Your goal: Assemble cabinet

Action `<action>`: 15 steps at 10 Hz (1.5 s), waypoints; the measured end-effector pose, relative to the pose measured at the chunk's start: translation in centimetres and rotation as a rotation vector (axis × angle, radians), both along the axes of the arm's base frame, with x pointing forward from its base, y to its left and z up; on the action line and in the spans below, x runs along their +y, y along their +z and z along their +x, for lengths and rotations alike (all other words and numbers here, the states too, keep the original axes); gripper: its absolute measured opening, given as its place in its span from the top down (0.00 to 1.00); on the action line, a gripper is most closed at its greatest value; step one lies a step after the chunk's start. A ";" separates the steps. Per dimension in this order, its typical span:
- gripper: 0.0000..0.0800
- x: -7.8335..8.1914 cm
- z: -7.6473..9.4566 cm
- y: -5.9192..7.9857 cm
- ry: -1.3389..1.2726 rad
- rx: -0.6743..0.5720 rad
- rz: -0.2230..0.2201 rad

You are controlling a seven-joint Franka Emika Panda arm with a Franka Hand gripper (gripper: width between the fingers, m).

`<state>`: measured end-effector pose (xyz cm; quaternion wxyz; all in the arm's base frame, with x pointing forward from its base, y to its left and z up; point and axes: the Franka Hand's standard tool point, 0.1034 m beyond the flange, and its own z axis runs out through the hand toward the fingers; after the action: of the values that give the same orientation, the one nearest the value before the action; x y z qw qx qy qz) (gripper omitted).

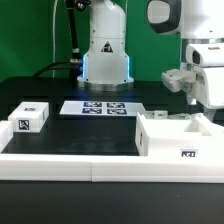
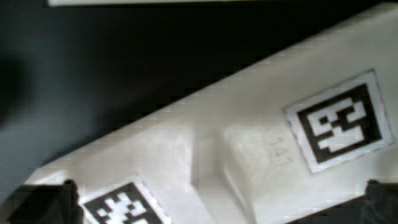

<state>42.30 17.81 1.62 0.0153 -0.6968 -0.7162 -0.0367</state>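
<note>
The cabinet body [image 1: 170, 137] is a large white box with a black-and-white tag on its front, standing at the exterior view's right on the black table. A smaller white tagged panel [image 1: 29, 117] lies at the exterior view's left. My gripper [image 1: 196, 106] hangs low behind the cabinet, over a loose white tagged piece. In the wrist view the loose piece's white surface [image 2: 231, 140] with two tags crosses the frame. My gripper [image 2: 210, 212] is open, its dark fingertips [image 2: 39, 205] far apart at either side of the white surface, holding nothing.
The marker board [image 1: 100, 107] lies flat in the middle of the table. The white robot base [image 1: 105, 55] with a triangle mark stands behind it. A white raised border [image 1: 70, 160] runs along the table's front.
</note>
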 end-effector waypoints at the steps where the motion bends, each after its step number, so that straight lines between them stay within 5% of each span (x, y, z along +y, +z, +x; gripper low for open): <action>1: 0.00 0.0 0.0 0.0 0.000 0.000 0.000; 2: 0.00 0.0 0.0 0.0 0.000 0.000 0.000; 3: 0.12 0.0 0.0 -0.1 -0.001 0.002 0.000; 4: 0.36 -0.1 -0.1 -0.1 -0.001 0.003 0.000; 5: 0.36 -0.1 -0.1 -0.2 -0.003 0.005 -0.001; 6: 0.52 -0.2 -0.1 -0.3 -0.004 0.006 -0.001; 7: 0.52 -0.2 -0.1 -0.3 -0.004 0.007 -0.002; 8: 0.78 -0.2 -0.1 -0.3 -0.005 0.007 -0.002; 9: 0.92 -0.3 -0.1 -0.3 -0.006 0.006 -0.001; 15: 0.91 -0.7 0.1 -0.3 -0.023 0.003 0.002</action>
<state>42.41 17.09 1.34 0.0165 -0.7048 -0.7082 -0.0365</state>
